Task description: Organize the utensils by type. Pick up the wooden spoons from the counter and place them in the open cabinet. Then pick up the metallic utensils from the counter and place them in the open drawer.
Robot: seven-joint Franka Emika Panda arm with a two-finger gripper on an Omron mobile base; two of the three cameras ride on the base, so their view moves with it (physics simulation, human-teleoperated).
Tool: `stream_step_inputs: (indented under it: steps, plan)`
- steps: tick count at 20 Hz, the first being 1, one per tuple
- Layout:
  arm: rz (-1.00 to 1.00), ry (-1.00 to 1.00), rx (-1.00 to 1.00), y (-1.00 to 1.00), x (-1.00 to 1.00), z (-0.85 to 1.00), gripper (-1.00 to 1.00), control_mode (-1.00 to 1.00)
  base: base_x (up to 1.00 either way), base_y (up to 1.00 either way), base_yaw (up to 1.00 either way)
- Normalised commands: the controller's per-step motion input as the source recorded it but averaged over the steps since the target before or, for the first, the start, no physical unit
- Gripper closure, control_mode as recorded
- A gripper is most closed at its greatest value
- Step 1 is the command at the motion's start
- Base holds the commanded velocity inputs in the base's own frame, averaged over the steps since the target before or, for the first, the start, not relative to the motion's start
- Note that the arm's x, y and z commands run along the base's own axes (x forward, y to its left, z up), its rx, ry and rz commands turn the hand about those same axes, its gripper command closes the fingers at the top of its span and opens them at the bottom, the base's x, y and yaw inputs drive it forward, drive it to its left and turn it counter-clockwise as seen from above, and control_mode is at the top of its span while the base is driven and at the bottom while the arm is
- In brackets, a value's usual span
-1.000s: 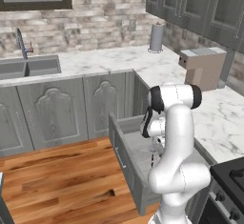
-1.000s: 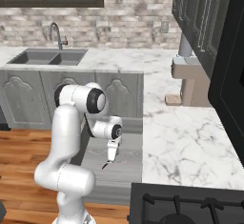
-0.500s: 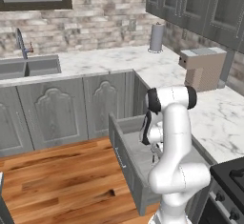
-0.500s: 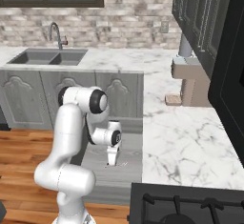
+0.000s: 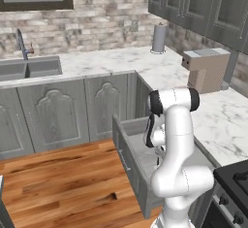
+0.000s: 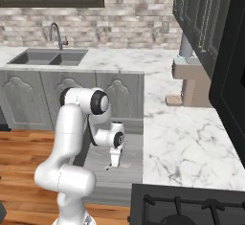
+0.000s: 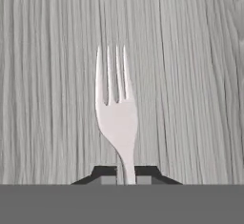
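A silver fork (image 7: 116, 118) points its tines away from me over the grey wood-grain floor of the open drawer (image 7: 190, 75). My gripper (image 7: 126, 176) holds the fork's handle, with the two dark tips close on either side of it. In the right base view the gripper (image 6: 115, 162) points straight down, low inside the open drawer (image 6: 103, 183), with the fork's end just under it. The drawer (image 5: 137, 147) stands pulled out from under the white marble counter (image 6: 184, 138). The wooden spoons are out of view.
A black stove (image 6: 186, 205) sits at the near right, beside the drawer. A sink (image 6: 48, 56) with a tap lies at the back left. A tan box (image 5: 208, 69) and a paper towel roll (image 5: 159, 39) stand on the counter. Wooden floor (image 5: 63, 183) lies left of the drawer.
The hand has sunk lower into the drawer and shifted a little, carrying the fork down close to the drawer floor.
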Motion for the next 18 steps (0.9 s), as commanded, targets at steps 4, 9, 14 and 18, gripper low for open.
stream_step_inputs:
  steps: [4,9,14,18]
  plan:
    - [-0.01,0.00,0.00,0.00,-0.12,0.17,-1.00,-1.00,0.00,0.00,0.00]
    - [0.00,-0.08,0.00,0.00,-0.20,0.46,-1.00,-1.00,0.00,0.00,0.00]
    - [0.00,-0.23,0.00,0.09,-0.36,0.62,-1.00,-1.00,0.00,0.00,0.00]
    - [0.08,-0.15,0.00,0.19,-0.53,0.62,-1.00,-1.00,0.00,0.00,0.00]
